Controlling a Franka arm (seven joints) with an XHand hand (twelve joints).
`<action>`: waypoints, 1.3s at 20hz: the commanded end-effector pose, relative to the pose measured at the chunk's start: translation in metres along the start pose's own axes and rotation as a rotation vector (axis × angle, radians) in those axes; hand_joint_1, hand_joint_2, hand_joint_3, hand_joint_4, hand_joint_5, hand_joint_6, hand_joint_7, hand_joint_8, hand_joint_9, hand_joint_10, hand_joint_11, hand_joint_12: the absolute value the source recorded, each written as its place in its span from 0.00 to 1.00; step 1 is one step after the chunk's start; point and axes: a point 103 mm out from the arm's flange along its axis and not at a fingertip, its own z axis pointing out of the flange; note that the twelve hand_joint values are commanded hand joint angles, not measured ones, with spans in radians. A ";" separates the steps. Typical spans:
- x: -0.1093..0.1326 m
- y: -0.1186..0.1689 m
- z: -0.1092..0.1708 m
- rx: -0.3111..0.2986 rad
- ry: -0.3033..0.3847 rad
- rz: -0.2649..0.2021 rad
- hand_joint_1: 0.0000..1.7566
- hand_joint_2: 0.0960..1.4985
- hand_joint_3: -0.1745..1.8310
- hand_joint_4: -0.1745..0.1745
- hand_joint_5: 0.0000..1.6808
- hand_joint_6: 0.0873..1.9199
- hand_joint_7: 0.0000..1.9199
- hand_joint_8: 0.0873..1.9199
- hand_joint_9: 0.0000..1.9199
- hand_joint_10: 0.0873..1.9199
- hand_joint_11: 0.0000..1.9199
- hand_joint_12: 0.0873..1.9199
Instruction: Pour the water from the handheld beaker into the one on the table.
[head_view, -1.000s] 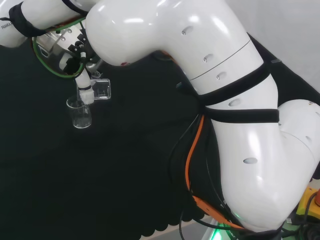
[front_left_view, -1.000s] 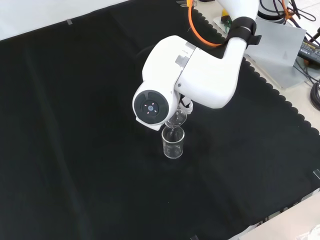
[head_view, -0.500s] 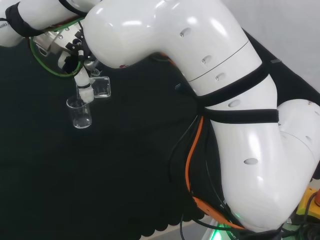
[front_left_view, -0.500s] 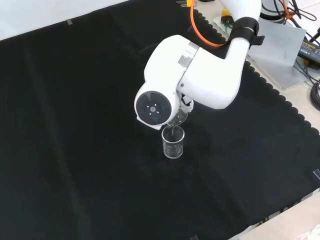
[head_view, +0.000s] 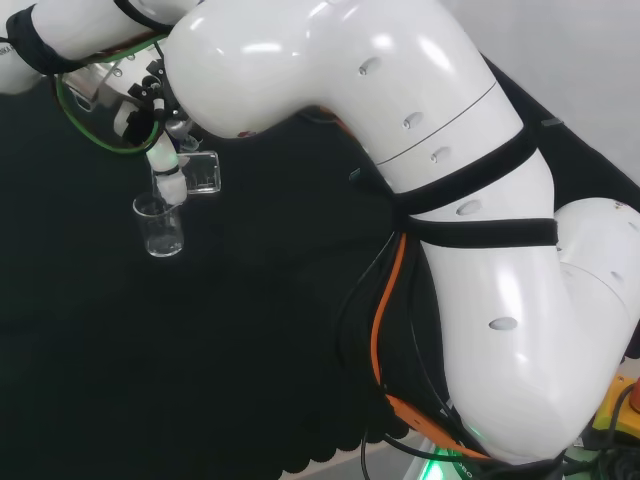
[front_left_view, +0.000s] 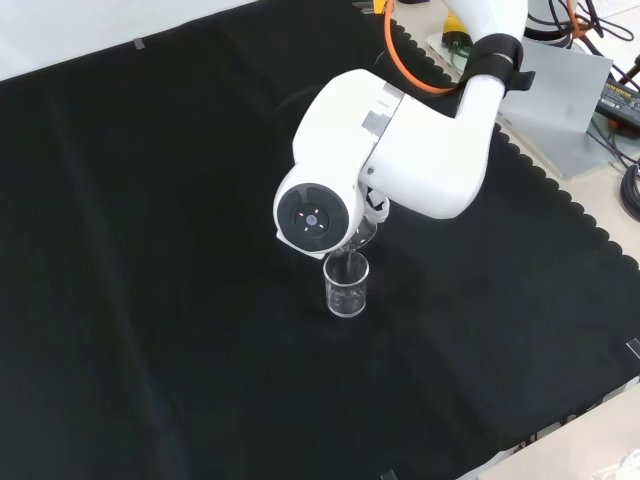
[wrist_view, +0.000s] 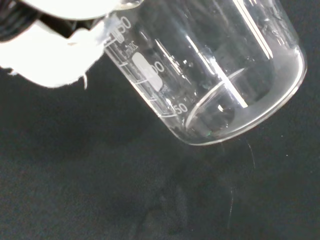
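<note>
While I tip the held beaker (wrist_view: 210, 75) on its side, its mouth sits just over the rim of the beaker on the cloth (head_view: 161, 226), so whatever runs out should fall inside and not onto the black cloth (front_left_view: 150, 300). My hand (head_view: 165, 170) has its fingers curled round the tilted glass. Seen from the front, the standing glass is just below my white arm link (front_left_view: 400, 160). Printed measuring marks run up the held beaker's wall; I judge little water is left in it.

clear smooth glass beakers (wrist_view: 210, 75) (front_left_view: 346, 285), glossy white arm shell (head_view: 400, 120), matt black cloth (front_left_view: 150, 250)
</note>
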 end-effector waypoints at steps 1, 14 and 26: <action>0.001 -0.001 -0.001 0.005 -0.007 -0.001 0.64 0.35 0.54 0.70 0.68 0.51 0.76 0.41 0.70 0.42 0.63 0.41; 0.010 0.002 -0.005 0.027 -0.032 0.000 0.64 0.35 0.54 0.71 0.68 0.51 0.76 0.41 0.70 0.42 0.63 0.41; 0.015 0.005 -0.010 0.053 -0.050 0.002 0.64 0.35 0.54 0.71 0.68 0.51 0.76 0.41 0.70 0.42 0.63 0.41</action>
